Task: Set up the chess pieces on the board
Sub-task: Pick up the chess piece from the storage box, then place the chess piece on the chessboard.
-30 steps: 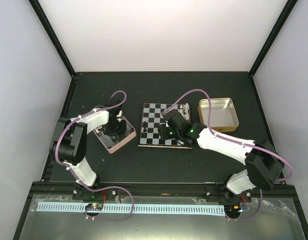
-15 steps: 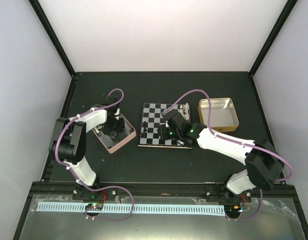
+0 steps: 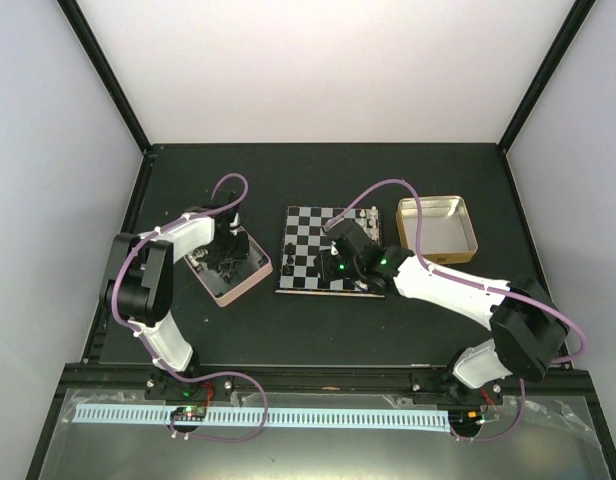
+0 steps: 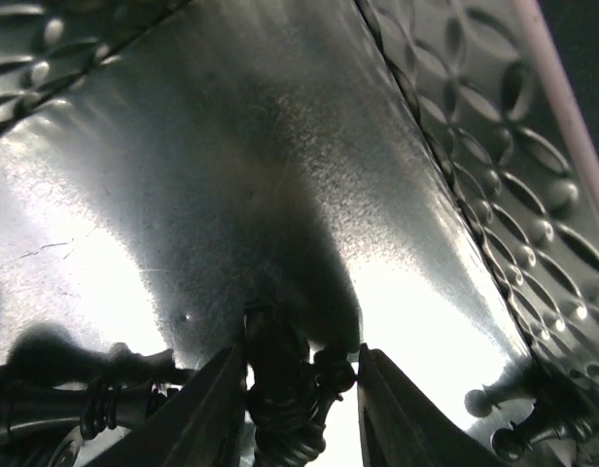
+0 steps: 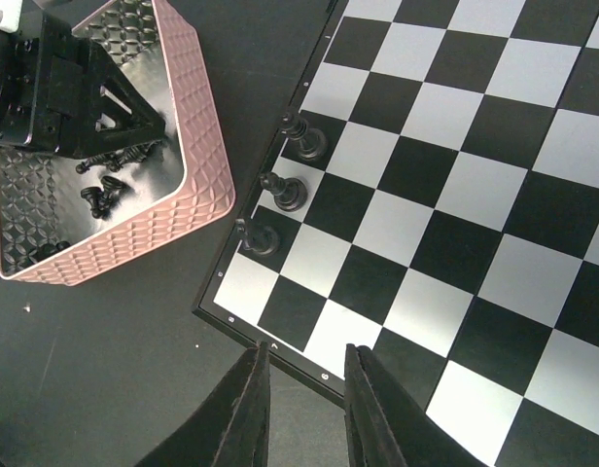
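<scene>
The board [image 5: 455,195] has three black chess pieces [image 5: 283,190] standing in its left edge column; in the top view the board [image 3: 308,225] lies mid-table. My right gripper [image 5: 304,358] hangs open over the board's near left corner, with nothing between its fingers. My left gripper [image 4: 299,355] is down inside the pink-rimmed tin [image 4: 231,146]. It is open around a black chess piece [image 4: 280,389], with a pawn's head against the right finger. More black pieces [image 4: 86,394] lie on the tin floor. The top view shows the left gripper [image 3: 228,257] in that tin.
The pink-rimmed tin [image 3: 233,292] sits left of the board, about a finger's width from it [image 5: 197,185]. A gold-rimmed tin [image 3: 473,240] stands at the board's right. Small white pieces [image 3: 366,213] stand at the board's far right corner. Black frame rails border the table.
The left arm has shifted a little farther back inside the pink tin. The right arm has stayed over the board's near left corner, its jaws slightly narrower.
</scene>
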`<state>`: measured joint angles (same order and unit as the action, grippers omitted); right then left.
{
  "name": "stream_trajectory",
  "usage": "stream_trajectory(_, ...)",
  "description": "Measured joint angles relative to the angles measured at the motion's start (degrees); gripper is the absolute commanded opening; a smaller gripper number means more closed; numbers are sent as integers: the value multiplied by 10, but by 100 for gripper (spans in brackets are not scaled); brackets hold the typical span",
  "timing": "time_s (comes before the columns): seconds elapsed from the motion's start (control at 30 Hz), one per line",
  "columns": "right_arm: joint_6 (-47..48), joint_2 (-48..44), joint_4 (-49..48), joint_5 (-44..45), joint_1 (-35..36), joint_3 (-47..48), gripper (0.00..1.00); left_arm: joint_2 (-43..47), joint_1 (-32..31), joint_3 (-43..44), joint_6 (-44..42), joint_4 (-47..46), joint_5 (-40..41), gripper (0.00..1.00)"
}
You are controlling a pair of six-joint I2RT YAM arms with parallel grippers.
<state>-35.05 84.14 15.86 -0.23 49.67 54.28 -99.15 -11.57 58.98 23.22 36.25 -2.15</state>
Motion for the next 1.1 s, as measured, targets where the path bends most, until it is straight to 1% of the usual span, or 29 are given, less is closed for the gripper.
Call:
stream_trajectory(0.1,0,0,0,-1,0,0,21,-4,0,1,0,-5,5,19)
stream_trajectory(0.2,0,0,0,-4,0,0,20,-7,0,1,2,-8,11,13)
stream_trajectory(0.53,-1,0,-1,-22,-1,3,20,3,0,0,5,-22,20,12)
stream_trajectory(0.6,-1,0,-1,-28,-1,3,21,24,0,-7,6,-27,16,12)
stream_trajectory(0.7,-4,-3,-6,-48,-7,5,22,80,0,-22,5,-33,-7,12)
stream_trajectory(0.8,-14,-10,-17,-86,-29,5,27,149,0,-37,-1,-43,-53,12)
stream_trajectory(0.97,-41,-21,-70,-227,-93,5,39,261,-2,-76,-15,-107,-184,10)
stream_trajectory(1.03,-63,-21,-99,-304,-117,7,46,301,-7,-96,-17,-150,-252,10)
stream_trajectory(1.1,-87,-21,-119,-352,-127,10,51,326,-12,-110,-16,-194,-309,10)
